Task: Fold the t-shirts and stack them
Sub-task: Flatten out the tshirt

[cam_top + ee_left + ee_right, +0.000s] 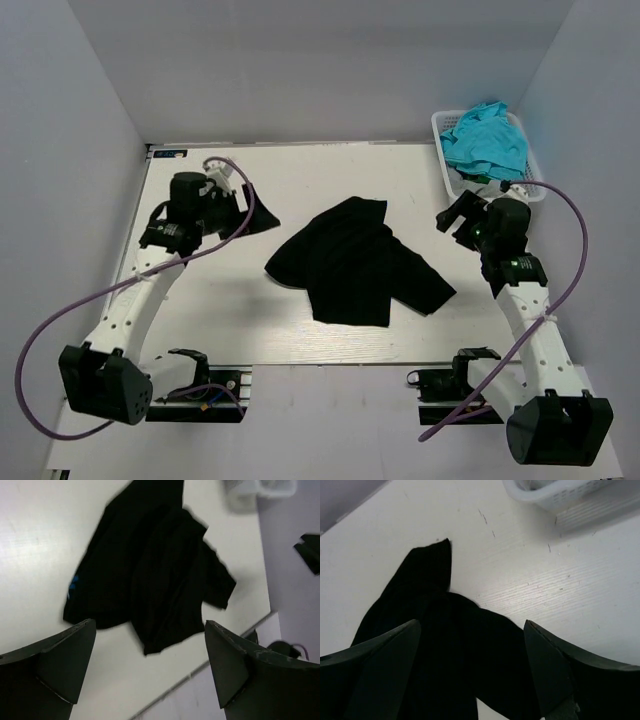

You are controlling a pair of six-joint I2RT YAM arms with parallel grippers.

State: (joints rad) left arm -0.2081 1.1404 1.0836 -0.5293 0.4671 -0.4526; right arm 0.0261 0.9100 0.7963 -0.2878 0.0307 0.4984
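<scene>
At the bottom of the top view the two arm bases sit at the near edge of the white table (200, 310), one in each lower corner. Farther in, the left gripper (255, 212) hangs at mid-left with its jaws spread wide and nothing between them; its wrist view shows the same released fingers (65, 665). The right gripper (460, 215) at mid-right is likewise spread and holds nothing, its fingers (555, 670) framing dark cloth below. Between them, in the middle of the frame, the black t-shirt (350, 262) lies crumpled and unfolded on the table, touching neither gripper. Beyond, in the upper right, a white basket (438, 150) holds a bunched teal t-shirt (487, 138).
</scene>
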